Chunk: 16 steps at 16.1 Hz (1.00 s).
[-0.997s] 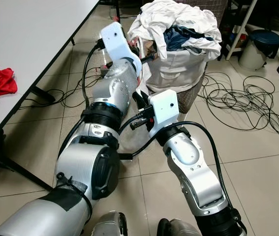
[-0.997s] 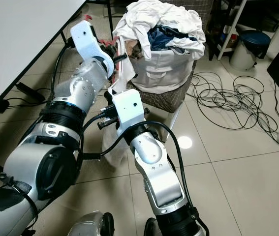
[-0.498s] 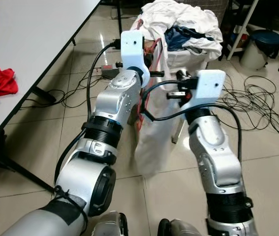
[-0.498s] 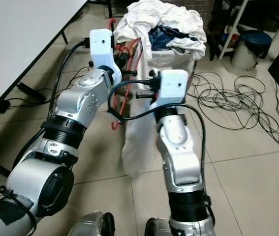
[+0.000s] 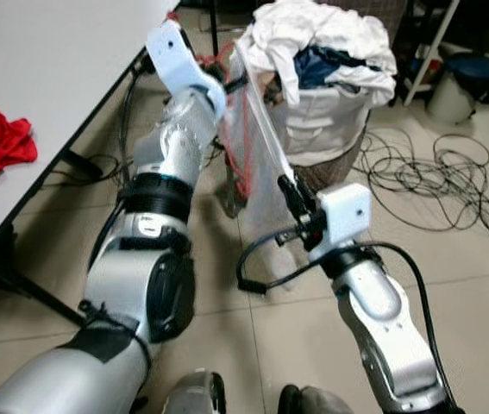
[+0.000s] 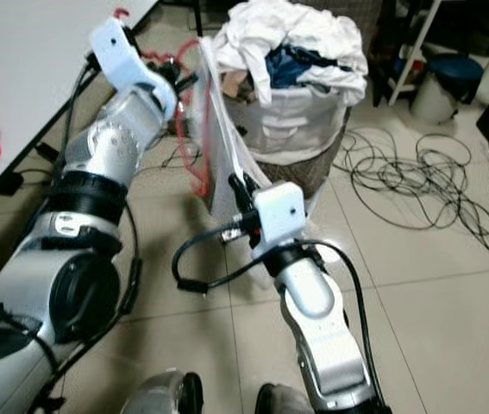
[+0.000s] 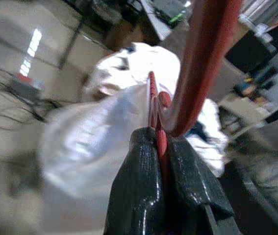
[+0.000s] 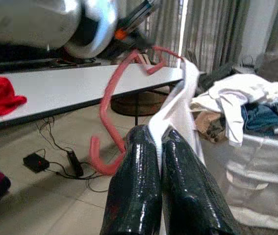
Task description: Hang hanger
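Presently the left gripper (image 7: 161, 161), clenched on the red hanger (image 6: 194, 151), sits high above the right gripper (image 8: 159, 161), which pinches the white garment (image 6: 220, 168) stretched taut and slanting between them.

The red plastic hanger (image 6: 188, 129) is pinched in the left end effector (image 7: 161, 147), tilted, with a white garment (image 8: 178, 110) draped on it, clamped by the right end effector (image 8: 159, 142).

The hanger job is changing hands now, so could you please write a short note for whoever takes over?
Left gripper: shut on the red hanger, held up beside the table.
Right gripper: shut on the white garment, lower down.
The garment stretches between the two, in front of the laundry basket.
Done: hanger and garment lifted.
Left: hanging the hanger; no rail is in view.
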Tool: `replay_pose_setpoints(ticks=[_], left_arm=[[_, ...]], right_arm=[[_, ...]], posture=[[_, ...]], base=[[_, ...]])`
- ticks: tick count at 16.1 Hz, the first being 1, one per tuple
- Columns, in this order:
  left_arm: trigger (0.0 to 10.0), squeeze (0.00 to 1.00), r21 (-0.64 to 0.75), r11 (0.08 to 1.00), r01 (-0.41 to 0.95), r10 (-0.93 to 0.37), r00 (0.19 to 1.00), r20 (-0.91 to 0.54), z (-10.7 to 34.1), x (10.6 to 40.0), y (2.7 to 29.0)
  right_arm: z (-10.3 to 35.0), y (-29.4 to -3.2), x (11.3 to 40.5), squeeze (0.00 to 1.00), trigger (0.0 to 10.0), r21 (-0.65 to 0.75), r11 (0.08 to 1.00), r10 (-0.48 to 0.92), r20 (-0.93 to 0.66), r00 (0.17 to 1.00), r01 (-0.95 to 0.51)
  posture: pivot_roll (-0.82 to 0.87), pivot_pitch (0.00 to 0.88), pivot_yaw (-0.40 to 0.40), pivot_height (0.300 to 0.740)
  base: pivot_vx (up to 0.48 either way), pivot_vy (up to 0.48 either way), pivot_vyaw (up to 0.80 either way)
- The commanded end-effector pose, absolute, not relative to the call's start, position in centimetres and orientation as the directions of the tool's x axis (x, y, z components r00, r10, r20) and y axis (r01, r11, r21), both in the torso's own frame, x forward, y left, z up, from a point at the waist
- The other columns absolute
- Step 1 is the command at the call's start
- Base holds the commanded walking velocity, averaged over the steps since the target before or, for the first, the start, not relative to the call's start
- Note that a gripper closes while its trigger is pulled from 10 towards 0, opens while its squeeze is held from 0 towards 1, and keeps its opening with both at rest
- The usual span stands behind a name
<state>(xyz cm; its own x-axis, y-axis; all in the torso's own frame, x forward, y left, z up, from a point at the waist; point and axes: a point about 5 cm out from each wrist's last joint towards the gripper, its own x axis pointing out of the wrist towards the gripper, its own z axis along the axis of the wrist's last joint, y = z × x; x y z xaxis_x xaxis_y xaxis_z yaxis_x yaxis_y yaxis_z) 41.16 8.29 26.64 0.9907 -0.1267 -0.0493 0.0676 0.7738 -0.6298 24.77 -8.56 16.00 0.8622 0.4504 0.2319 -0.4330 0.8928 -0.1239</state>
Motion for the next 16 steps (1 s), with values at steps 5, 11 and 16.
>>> replay_pose_setpoints(ticks=[5,11,16], left_arm=[[10.0,0.0,-0.786,0.613,0.08,-0.201,0.978,-0.057,28.7,41.2,6.8],[10.0,0.0,-0.743,0.668,0.043,-0.106,0.994,-0.038,28.0,41.5,8.0],[10.0,0.0,-0.739,0.669,0.08,-0.117,0.993,0.001,28.8,41.9,8.9]], right_arm=[[13.1,-7.6,25.0,0.0,10.0,-0.238,0.84,0.529,0.16,0.833,-0.487],[14.9,-5.9,24.4,0.0,10.0,-0.235,0.824,0.565,0.276,0.777,-0.516],[13.6,-7.7,23.2,0.0,10.0,-0.233,0.834,0.548,0.24,0.802,-0.5]], posture=[[-0.1,0.096,0.094,0.74],[-0.09,0.101,0.086,0.74],[-0.1,0.102,0.092,0.74]], base=[[0.0,0.0,0.0],[0.0,0.0,0.0],[0.0,0.0,0.0]])
